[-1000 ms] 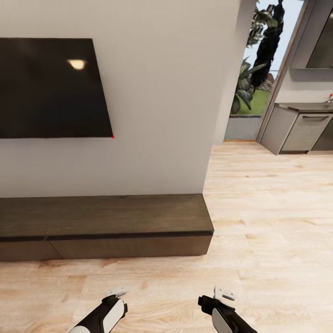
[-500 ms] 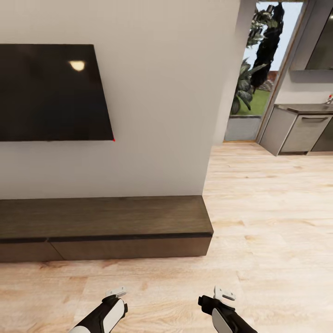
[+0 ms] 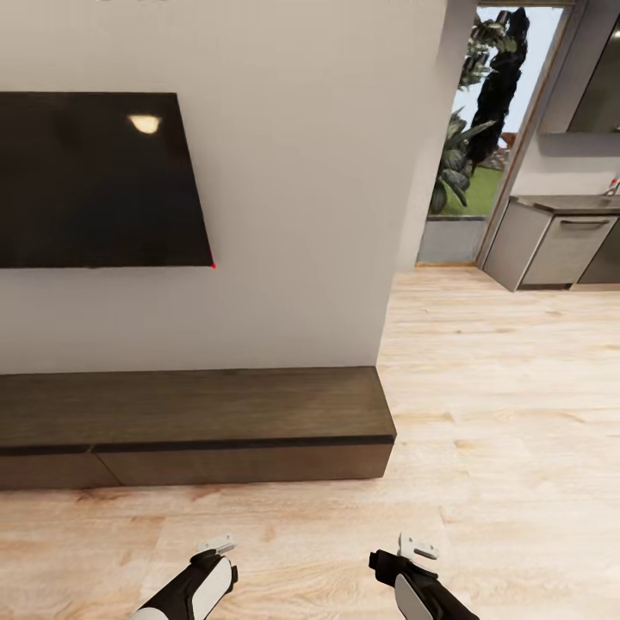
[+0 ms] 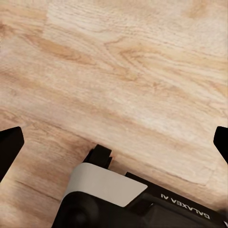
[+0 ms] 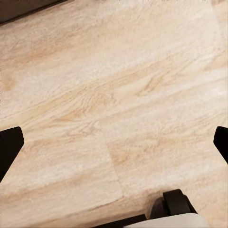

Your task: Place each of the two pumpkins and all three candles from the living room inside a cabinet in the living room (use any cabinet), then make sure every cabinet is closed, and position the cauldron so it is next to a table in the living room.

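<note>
The cabinet [image 3: 198, 422] is a long low dark-brown unit standing against the white wall, its flat top bare and its fronts shut. The pumpkins, candles, cauldron and table are out of view. Both forearms hang low at the near edge of the head view, the left arm [image 3: 202, 581] and the right arm [image 3: 418, 585], about a body's length short of the cabinet. The left gripper [image 4: 114, 142] is open over bare wood floor, with nothing between its dark fingertips [image 4: 9, 142]. The right gripper [image 5: 114, 142] is also open and empty above the floor.
A black TV screen [image 3: 95, 181] hangs on the wall above the cabinet. Light wood floor [image 3: 499, 413] runs right past the wall's end to grey kitchen cabinets [image 3: 560, 245] and a glass door with plants [image 3: 469, 146] outside.
The whole picture has slid down a little, so the camera has moved slightly. The arms and the cabinet have not moved.
</note>
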{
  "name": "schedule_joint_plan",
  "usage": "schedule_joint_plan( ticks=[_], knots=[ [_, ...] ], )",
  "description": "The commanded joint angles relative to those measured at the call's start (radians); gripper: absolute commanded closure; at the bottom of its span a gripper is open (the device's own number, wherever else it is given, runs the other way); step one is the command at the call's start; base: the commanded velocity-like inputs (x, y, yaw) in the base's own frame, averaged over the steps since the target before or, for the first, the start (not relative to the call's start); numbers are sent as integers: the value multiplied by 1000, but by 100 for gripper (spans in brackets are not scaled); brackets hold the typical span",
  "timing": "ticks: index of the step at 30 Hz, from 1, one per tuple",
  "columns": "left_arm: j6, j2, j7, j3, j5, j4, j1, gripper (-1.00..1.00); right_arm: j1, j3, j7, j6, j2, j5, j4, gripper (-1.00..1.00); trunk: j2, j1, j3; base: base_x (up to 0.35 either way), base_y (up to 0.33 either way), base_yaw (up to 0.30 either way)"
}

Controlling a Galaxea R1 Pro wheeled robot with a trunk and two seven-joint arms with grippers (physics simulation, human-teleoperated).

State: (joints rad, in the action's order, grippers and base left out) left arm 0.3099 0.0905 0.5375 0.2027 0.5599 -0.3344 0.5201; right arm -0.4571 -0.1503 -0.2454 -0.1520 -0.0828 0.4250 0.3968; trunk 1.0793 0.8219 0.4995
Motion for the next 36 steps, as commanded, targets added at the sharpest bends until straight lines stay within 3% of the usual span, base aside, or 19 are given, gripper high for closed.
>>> schedule_joint_plan(
  ticks=[1,19,23,28,31,36],
  knots=[
    [0,0,0,0,0,0,-1,-100,0,0,0,0,0,0,0,-100,-7,-4,-3,0,0,0],
    [0,-4,1,0,-2,0,-2,-100,0,-1,-3,2,1,2,-4,-100,-133,-73,-60,0,0,0],
    [-8,-7,0,0,-6,30,-2,-100,0,-1,-4,30,2,-6,-53,-100,-161,-88,-72,0,0,0],
    [-132,-13,0,9,-11,156,-2,-100,0,-3,-5,162,0,-22,-160,-100,-196,-107,-88,0,0,0],
    [-174,-47,-1,13,-13,235,-12,-100,0,-3,-8,190,2,-21,-196,-100,-217,-119,-97,0,0,0],
    [-251,-70,-1,16,-18,270,-79,-100,26,-1,-10,240,36,-20,-284,-100,-252,-138,-113,0,0,0]
  ],
)
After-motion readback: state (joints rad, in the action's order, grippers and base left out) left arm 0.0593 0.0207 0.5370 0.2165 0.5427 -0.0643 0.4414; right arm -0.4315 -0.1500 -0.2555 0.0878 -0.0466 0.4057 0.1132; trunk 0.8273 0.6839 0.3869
